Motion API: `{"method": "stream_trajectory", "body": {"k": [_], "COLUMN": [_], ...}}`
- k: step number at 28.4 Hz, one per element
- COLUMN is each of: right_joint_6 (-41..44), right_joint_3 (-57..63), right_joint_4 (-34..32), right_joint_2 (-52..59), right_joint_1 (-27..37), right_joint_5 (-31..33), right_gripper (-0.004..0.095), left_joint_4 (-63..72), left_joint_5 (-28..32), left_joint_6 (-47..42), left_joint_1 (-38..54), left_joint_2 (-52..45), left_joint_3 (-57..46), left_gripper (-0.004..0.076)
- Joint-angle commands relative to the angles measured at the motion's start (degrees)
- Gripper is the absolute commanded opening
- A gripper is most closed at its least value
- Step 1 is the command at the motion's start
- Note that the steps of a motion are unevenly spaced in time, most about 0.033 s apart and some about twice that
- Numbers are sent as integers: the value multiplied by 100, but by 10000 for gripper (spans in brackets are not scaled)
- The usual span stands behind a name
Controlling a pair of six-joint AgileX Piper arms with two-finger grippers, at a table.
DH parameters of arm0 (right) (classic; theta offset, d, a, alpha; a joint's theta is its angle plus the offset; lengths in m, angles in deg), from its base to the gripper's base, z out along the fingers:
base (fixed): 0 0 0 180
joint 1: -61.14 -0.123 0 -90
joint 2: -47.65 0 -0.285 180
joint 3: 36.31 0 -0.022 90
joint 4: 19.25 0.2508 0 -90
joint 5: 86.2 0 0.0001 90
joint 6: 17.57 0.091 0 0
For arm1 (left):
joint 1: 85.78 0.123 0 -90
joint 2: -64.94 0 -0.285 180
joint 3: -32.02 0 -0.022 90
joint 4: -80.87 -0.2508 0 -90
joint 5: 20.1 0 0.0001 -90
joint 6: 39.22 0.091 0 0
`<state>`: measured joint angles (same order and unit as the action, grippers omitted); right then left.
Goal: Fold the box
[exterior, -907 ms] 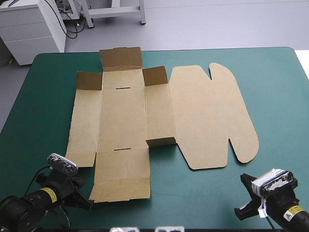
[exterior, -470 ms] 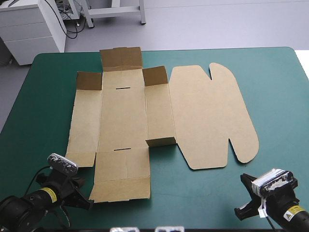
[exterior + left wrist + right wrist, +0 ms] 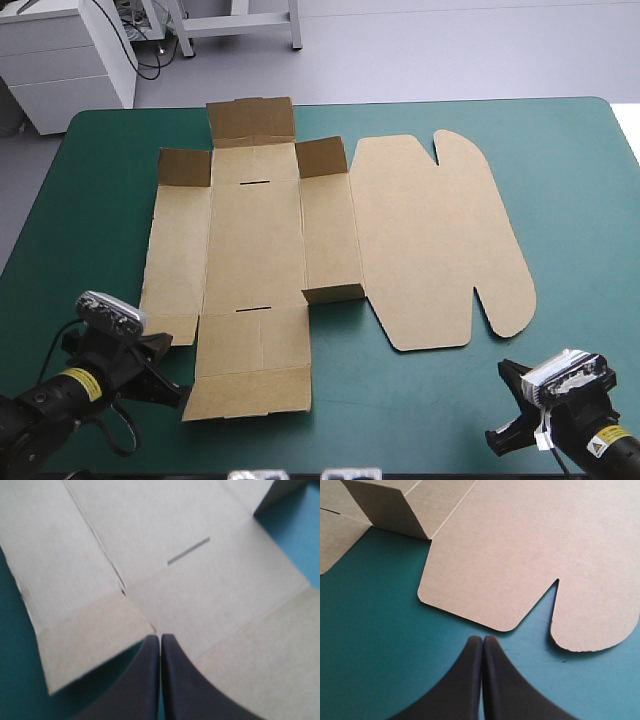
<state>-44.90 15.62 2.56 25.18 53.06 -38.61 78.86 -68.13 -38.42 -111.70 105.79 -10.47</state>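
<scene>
The flat cut sheet of brown board, the box, lies spread on the left and middle of the teal-green covered worktop, its rounded lid panel flat toward the right and a few short flaps standing up along its far end and at its middle. My left hand sits at the near left corner, black fingers pressed together into one point with nothing between them. Its own view shows that point just short of the notch where two near flaps of the box meet, with a little worktop beside it, and the sheet runs out of sight on every side. My right hand waits near the near right corner, well apart from the board. From above its fingers are hard to read, but its own view shows them shut and empty over bare worktop, just short of the lid's rounded near edge. Both arms are cut off at the near edge.
</scene>
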Motion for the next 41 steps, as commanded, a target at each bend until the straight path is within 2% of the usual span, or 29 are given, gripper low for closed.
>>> {"method": "stream_trajectory", "body": {"k": [1,5,9,13,17,19,22,26,30,34,38,41], "right_joint_6": [2,2,2,2,2,2,2,2,2,2,2,2], "right_joint_3": [-117,-117,-96,-93,-93,-93,-93,-93,-93,-83,-83,-83], "right_joint_4": [111,111,111,111,111,111,111,111,111,111,111,111], "right_joint_2": [-53,-53,-53,-53,-53,-53,-53,-53,-53,-53,-53,-53], "right_joint_1": [-15,-15,-15,-15,-15,-15,-15,-15,-15,-15,-15,-15], "right_joint_5": [-375,-375,-439,-452,-452,-452,-452,-461,-461,-477,-477,-477], "right_gripper": [-19,-19,-19,-19,-19,-19,-19,-19,-19,-19,-19,-19], "left_joint_4": [-270,-1121,-2111,-2249,-2234,-2006,-896,1260,2497,2930,2966,2861], "left_joint_5": [329,124,-370,-781,-830,-809,-809,-920,-1345,-1784,-2243,-2340], "left_joint_6": [-29,-113,-590,-440,-282,-172,588,1954,2800,3046,3328,3337], "left_joint_1": [-7,-7,-7,-7,19,186,746,2021,3253,4174,4700,5072], "left_joint_2": [295,925,1814,2640,3360,3604,3878,4092,4237,4275,4275,4299], "left_joint_3": [919,1820,2835,3651,4271,4475,4695,4737,4737,4737,4737,4737], "left_gripper": [-8,-8,1,17,17,17,17,17,17,17,17,17]}}
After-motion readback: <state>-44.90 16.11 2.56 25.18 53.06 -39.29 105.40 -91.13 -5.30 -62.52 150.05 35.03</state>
